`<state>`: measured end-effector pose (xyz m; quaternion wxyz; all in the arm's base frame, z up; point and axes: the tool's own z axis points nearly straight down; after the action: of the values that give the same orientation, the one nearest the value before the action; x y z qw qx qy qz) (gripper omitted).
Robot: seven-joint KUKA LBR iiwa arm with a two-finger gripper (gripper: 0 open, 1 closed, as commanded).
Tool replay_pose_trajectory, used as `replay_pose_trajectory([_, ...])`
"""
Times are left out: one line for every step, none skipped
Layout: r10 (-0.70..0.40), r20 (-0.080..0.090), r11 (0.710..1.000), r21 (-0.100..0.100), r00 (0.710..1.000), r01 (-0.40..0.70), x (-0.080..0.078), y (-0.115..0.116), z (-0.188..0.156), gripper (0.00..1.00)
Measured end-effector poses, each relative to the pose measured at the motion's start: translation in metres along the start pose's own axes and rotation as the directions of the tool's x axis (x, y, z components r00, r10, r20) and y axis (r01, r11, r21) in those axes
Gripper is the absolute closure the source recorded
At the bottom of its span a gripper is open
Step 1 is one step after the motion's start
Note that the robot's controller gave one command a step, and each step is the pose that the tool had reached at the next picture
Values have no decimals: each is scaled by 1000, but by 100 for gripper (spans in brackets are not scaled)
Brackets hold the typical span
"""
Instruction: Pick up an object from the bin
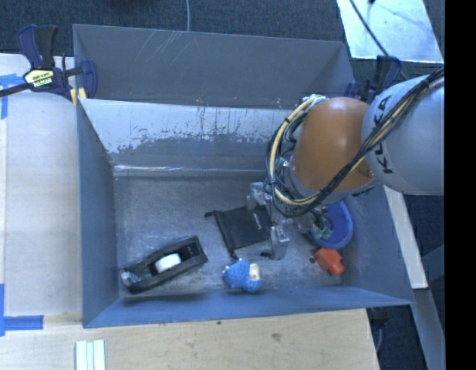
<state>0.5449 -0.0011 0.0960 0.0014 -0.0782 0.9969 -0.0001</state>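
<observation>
Beyond scratched grey bin (160, 206), dark carpet (261, 6)

Overall level: moderately bright and even across the bin (95, 206).
Light direction: from above; the back wall (214, 68) is the palest surface.
Glare: faint pale streaks on the upper left of the back wall, a soft highlight on top of the orange cover (334, 129), and a bright sheen on the white arm casing (415, 145).
Shadows: a dim patch on the bin floor (168, 206) beneath the arm, around the black flat piece (241, 226), and a narrow dark edge under the tape dispenser (164, 264).
</observation>
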Motion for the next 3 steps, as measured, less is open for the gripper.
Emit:
replay_pose_trajectory([0, 0, 1000, 0, 1000, 0, 0, 0, 0, 100])
replay_pose_trajectory([0, 0, 1000, 0, 1000, 0, 0, 0, 0, 0])
replay_pose_trajectory([-128, 7, 992, 2, 992, 128, 0, -5, -72, 0])
